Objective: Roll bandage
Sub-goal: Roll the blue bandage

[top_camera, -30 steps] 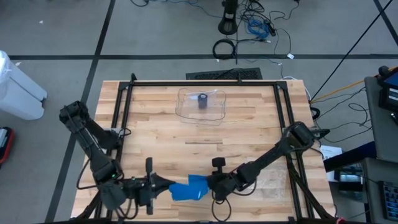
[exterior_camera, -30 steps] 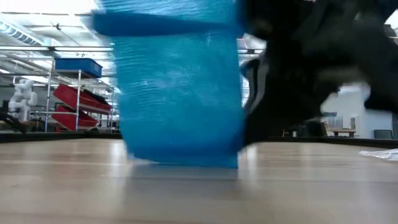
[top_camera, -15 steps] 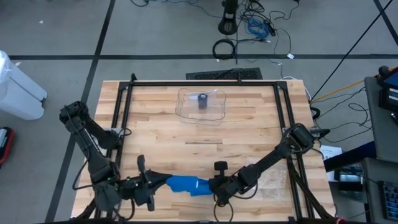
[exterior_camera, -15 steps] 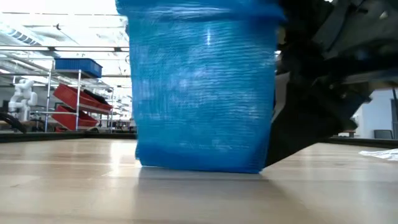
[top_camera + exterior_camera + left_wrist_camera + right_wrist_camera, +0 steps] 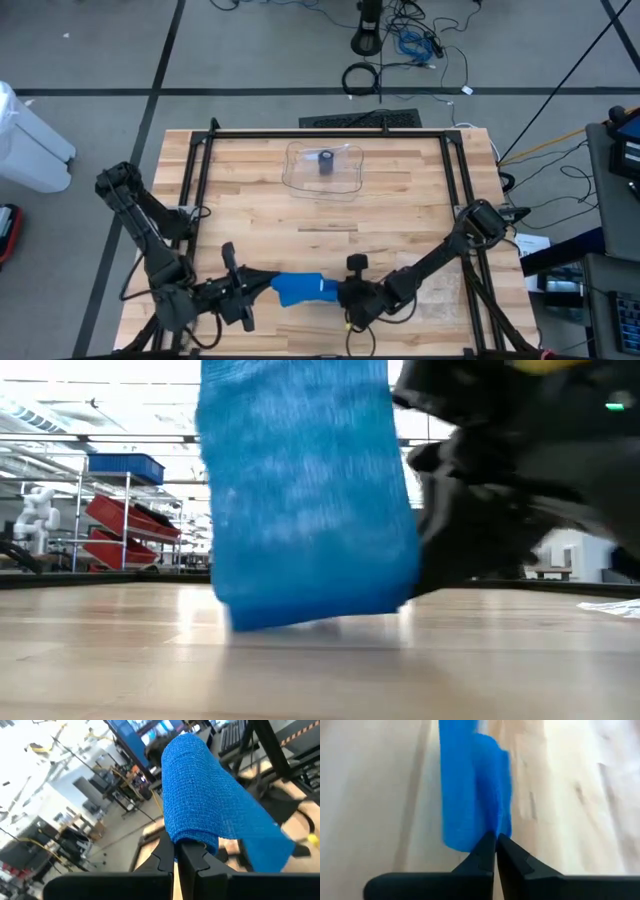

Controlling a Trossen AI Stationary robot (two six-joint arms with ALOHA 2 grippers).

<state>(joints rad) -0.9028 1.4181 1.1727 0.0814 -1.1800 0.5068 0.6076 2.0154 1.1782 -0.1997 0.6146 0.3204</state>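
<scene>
From above, the blue bandage point(image 5: 300, 290) was at the near edge of the wooden table point(image 5: 400, 200), stretched between my two pincers. My left gripper point(image 5: 268, 285) was pinched shut on its left end, and my right gripper point(image 5: 336, 292) was pinched shut on its right end. My arms reached in from the table's left and right sides, the left gripper high and the right one low. At the far middle of the table stood a clear tray point(image 5: 322, 168) with a small dark roll point(image 5: 326, 162) in it, well apart from my work. A black frame point(image 5: 330, 133) ran round the table top.

From table height, the bandage point(image 5: 305, 490) hung as a broad blue sheet filling the middle of the picture, its lower edge just above or barely touching the wood; I could not tell which. A dark gripper body point(image 5: 520, 480) loomed just to its right. Behind, in the room, were red bins point(image 5: 130, 525) on shelving.

From my left wrist, my two fingers point(image 5: 192, 857) were pressed together on the bandage point(image 5: 210, 815), which wrapped over their tips in a rounded fold and trailed off as a loose flap.

From my right wrist, my fingers point(image 5: 512, 857) met tip to tip on the bandage's point(image 5: 472, 790) edge, and the blue strip ran away from me over the pale wood.
</scene>
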